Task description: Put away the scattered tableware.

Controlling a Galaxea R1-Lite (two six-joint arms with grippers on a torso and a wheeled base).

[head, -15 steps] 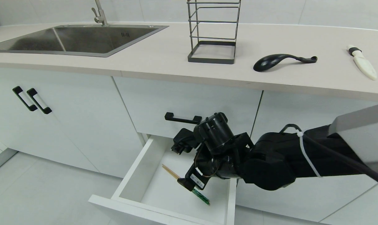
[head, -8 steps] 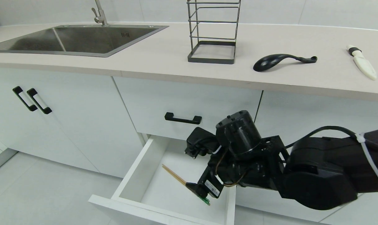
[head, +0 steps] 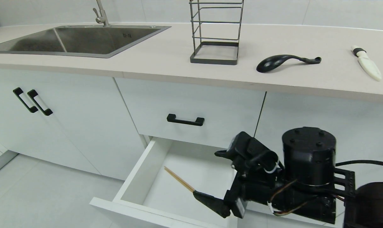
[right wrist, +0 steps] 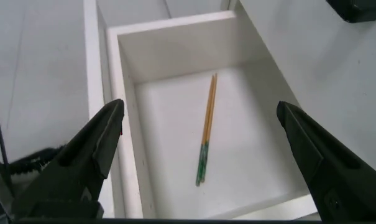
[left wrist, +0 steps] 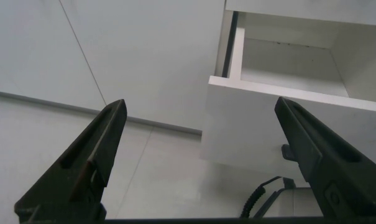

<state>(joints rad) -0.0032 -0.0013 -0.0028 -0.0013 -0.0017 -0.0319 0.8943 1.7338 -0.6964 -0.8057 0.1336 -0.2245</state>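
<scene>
Beige counter (head: 166, 60) is running over white cabinets (head: 83, 133); steel sink (head: 93, 39) is sitting at its left end; pale tiled floor (head: 36, 202) is lying below.

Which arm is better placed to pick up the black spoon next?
The right, probably. The black spoon lies on the counter toward the right, and the right gripper is open and empty, the chopsticks already in the drawer.

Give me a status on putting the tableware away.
Done: the chopsticks lie flat in the open drawer. In hand: nothing; the right gripper is open and empty by the drawer's right side. Left: the black spoon and the white knife lie on the counter, and the drawer is not yet shut.
</scene>
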